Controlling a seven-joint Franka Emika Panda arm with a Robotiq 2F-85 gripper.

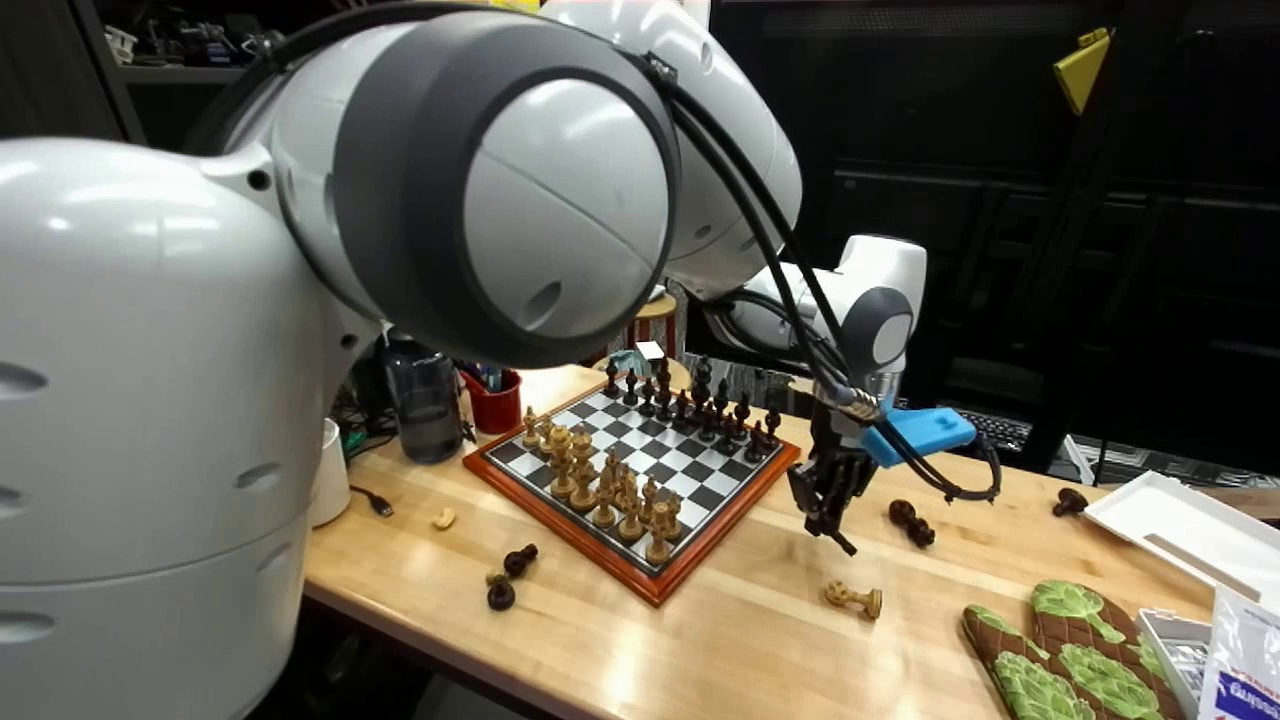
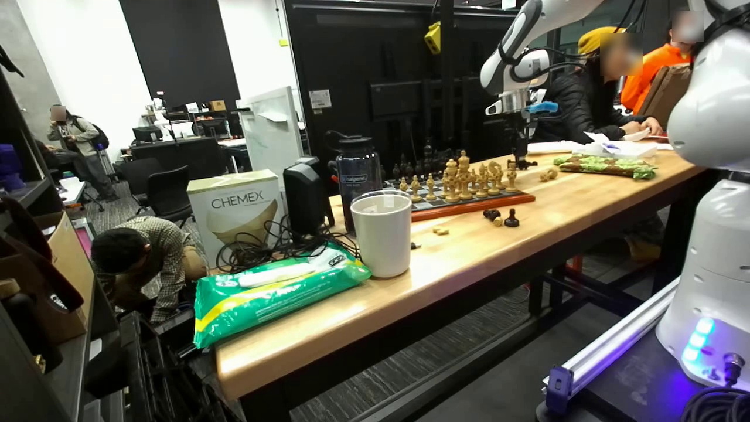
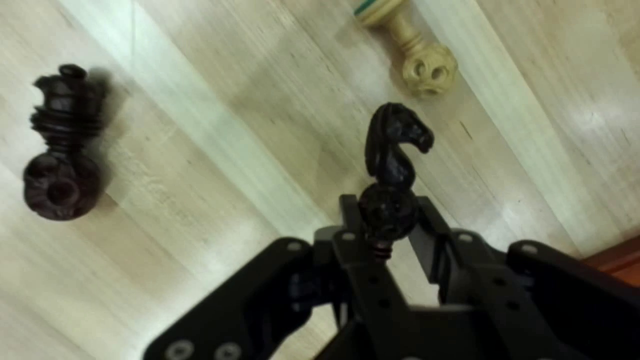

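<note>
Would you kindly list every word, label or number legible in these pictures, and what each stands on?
"CHEMEX" on the box; the line beneath is too small to read.
"nalgene", probably, on the bottle; blurred.
"essing", seemingly part of a word, on the bag; its red print is too blurred.
Green pack and white notice: unreadable.

I see a dark-brown knight (image 3: pixel 389 195), my black end effector (image 3: pixel 386 207), a tan chessman (image 3: pixel 412 45), a red-edged board (image 1: pixel 640 440) in black-and-white checks, a green-leafed brown mitt (image 1: pixel 1105 670)
</note>
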